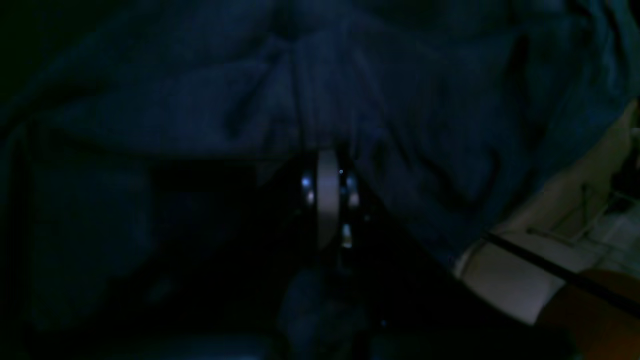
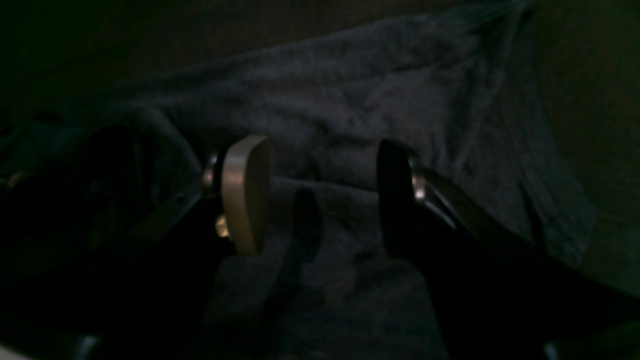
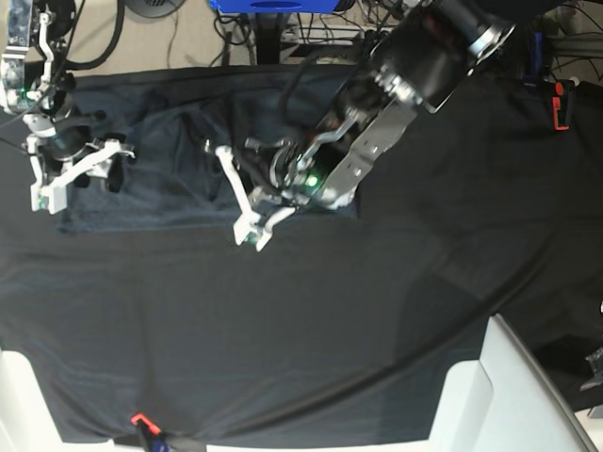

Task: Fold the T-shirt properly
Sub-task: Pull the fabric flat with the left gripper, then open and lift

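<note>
The dark slate-grey T-shirt (image 3: 179, 160) lies wrinkled on the black cloth at the upper left of the base view. My left gripper (image 3: 254, 231) is over the middle of the shirt. In the left wrist view its fingers (image 1: 327, 195) are pressed together, with the shirt's cloth (image 1: 400, 100) gathered at the tips. My right gripper (image 3: 80, 179) is over the shirt's left edge. In the right wrist view it (image 2: 320, 195) is open, its pads apart just above the rumpled shirt (image 2: 350, 100).
The black table covering (image 3: 377, 311) spreads over the whole table. A white block (image 3: 499, 395) stands at the bottom right. Red clamps sit at the right edge (image 3: 562, 104) and the front edge (image 3: 141, 422). Cables and a blue object (image 3: 273, 5) lie beyond the far edge.
</note>
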